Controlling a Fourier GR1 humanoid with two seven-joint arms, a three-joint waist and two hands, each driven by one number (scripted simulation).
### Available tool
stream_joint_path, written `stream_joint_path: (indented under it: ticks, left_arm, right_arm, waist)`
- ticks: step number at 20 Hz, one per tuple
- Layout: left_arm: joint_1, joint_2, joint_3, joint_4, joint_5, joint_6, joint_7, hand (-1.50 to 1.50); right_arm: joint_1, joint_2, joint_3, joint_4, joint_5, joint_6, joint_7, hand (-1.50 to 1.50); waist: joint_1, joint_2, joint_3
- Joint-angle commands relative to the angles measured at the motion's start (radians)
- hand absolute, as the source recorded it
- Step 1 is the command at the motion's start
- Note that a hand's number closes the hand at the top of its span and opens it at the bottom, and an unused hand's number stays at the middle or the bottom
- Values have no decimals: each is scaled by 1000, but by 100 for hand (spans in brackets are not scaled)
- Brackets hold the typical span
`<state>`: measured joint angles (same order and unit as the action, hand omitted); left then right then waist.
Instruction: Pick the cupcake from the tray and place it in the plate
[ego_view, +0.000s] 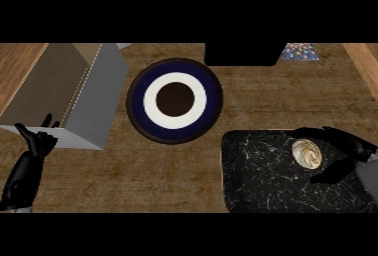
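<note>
The cupcake (306, 153) shows as a pale swirled round top on the right part of the black marbled tray (266, 175). My right hand (348, 150) curves round it, fingers above and thumb below, close to it but apart from its sides. The plate (175, 101), dark blue with a white ring and a brown middle, lies left of the tray and further back, with nothing on it. My left hand (37, 142) rests at the left edge, fingers up.
A grey box (88, 95) stands at the left, beside the plate. A black block (242, 53) and a speckled item (300, 51) sit at the back edge. Wooden strips run along both sides.
</note>
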<state>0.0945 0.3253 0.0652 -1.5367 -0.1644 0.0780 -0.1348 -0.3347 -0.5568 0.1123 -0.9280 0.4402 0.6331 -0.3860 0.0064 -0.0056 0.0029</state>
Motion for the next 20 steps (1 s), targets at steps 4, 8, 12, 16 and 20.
stream_joint_path:
  ticks: [4,8,12,16,20]
  left_arm:
    - [-43,-13,21,35,-6,-38,42,0]
    - [-7,-19,37,-12,-14,-53,50,0]
    - [-38,-24,-2,-41,-17,-59,57,0]
    - [-76,-18,-12,22,-11,-86,-1,0]
    - [-80,-33,-34,26,-35,-72,2,0]
  right_arm:
    - [-46,69,-22,135,57,-58,-113,150]
    - [-50,22,-58,50,50,14,-82,150]
    - [-262,88,-38,272,177,-246,-75,150]
    - [-372,72,-49,327,241,-391,-30,150]
    - [-441,84,-92,410,264,-556,-25,150]
  waist:
    - [1,8,-2]
    - [-2,6,-3]
    - [59,23,2]
    - [117,56,5]
    - [114,55,5]
